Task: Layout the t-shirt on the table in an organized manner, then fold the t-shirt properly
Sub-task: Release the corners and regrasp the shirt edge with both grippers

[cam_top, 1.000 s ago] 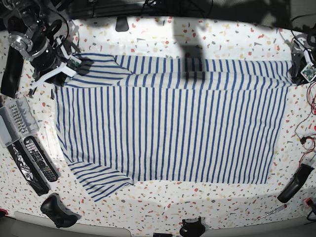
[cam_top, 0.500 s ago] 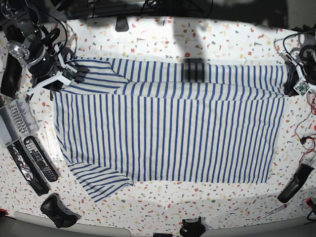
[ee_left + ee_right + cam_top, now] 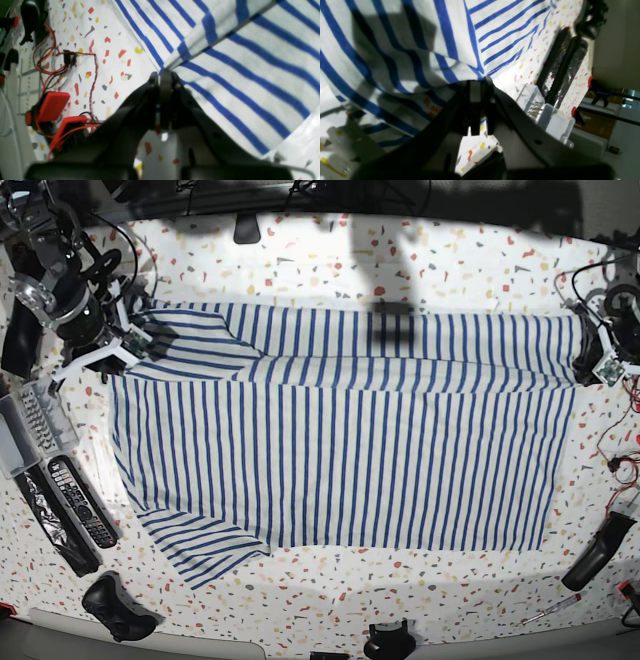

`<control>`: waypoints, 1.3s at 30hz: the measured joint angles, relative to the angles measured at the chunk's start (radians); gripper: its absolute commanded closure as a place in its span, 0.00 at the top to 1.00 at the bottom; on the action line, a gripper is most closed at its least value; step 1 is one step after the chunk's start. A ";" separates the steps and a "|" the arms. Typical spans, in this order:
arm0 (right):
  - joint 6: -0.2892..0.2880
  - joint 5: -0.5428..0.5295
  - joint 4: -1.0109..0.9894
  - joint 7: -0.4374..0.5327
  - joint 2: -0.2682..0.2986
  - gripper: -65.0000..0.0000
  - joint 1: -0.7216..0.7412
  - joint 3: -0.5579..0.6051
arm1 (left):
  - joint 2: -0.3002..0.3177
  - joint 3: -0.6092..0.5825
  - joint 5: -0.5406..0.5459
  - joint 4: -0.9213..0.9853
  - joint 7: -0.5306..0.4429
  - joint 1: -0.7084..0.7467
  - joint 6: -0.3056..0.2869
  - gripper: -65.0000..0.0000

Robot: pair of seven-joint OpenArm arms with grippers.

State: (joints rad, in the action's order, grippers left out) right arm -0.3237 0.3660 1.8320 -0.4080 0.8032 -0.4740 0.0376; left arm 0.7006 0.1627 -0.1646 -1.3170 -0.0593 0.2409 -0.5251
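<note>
The blue-striped white t-shirt (image 3: 340,460) lies spread wide over the speckled table (image 3: 330,260), one sleeve angling toward the near left. Its far band is doubled over the body and stretched taut between my two grippers. In the base view my right gripper (image 3: 135,340) sits at the band's left end and my left gripper (image 3: 592,358) at its right end. The left wrist view shows the left gripper (image 3: 162,75) shut on a striped t-shirt (image 3: 250,75) edge. In the right wrist view the right gripper (image 3: 476,83) is likewise shut on the t-shirt (image 3: 395,50).
Two black remotes (image 3: 80,505) and a grey tray (image 3: 25,425) lie along the left edge, with a black controller (image 3: 115,605) at the near left. Red wires (image 3: 620,460) and a black handle (image 3: 595,550) sit at the right. Red clips (image 3: 52,105) lie near the left gripper.
Both grippers have shifted a little toward the near side with the cloth in them. The doubled-over band now reaches farther down over the shirt's body.
</note>
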 measured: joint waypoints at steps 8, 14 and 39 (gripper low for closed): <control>-0.059 0.003 -0.005 0.000 0.000 0.00 0.000 0.000 | 0.001 0.000 0.027 0.000 0.004 0.000 0.000 0.00; -0.120 0.003 -0.005 -0.004 0.000 0.17 0.002 0.000 | 0.001 0.000 0.031 0.000 0.103 0.000 -0.001 0.11; -0.136 -0.958 0.066 -0.136 -0.172 0.00 0.003 -0.382 | -0.099 0.076 0.506 -0.130 0.346 0.002 0.019 0.37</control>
State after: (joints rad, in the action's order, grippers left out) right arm -0.4599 -0.5919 1.8984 -0.5442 0.6312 -0.4713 -0.3443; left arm 0.6018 0.2390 0.3412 -1.4471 0.2863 0.2432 -0.5056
